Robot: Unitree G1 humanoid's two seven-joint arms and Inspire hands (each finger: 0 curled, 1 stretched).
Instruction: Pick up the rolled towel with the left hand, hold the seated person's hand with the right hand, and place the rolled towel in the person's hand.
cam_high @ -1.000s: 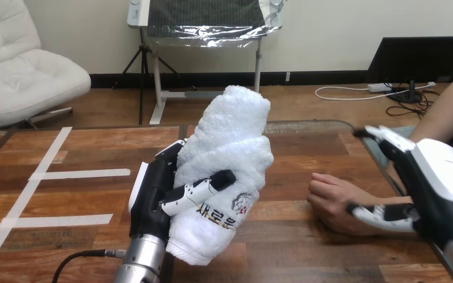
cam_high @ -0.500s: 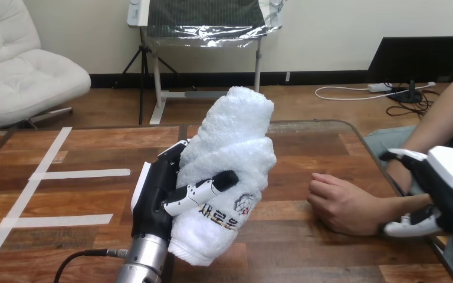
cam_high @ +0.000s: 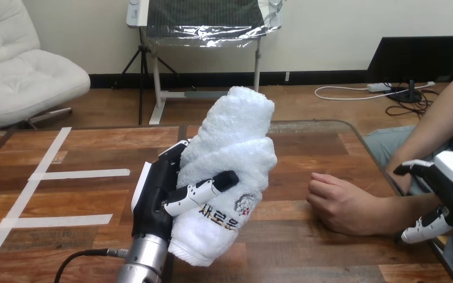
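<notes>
My left hand (cam_high: pixel 153 200) holds the rolled white towel (cam_high: pixel 227 171) upright above the table's near middle, with fingers and thumb curled round its lower half. The person's hand (cam_high: pixel 342 206) rests on the table at the right, loosely closed with its knuckles up, about a hand's width from the towel. My right hand (cam_high: pixel 451 194) is at the right edge beside the person's forearm (cam_high: pixel 410 209). Its fingers (cam_high: pixel 412 168) reach over the forearm and its thumb (cam_high: pixel 422 229) lies on the near side. The hand is spread, not closed on the arm.
The wooden table (cam_high: pixel 307 153) carries white tape strips (cam_high: pixel 76 174) at the left. Its right edge runs close to the person's arm. Bare wood lies between the towel and the person's hand.
My right hand has drawn back to the right and lower, from beside the person's hand to along the forearm at the view's edge. The left hand and towel have hardly moved.
</notes>
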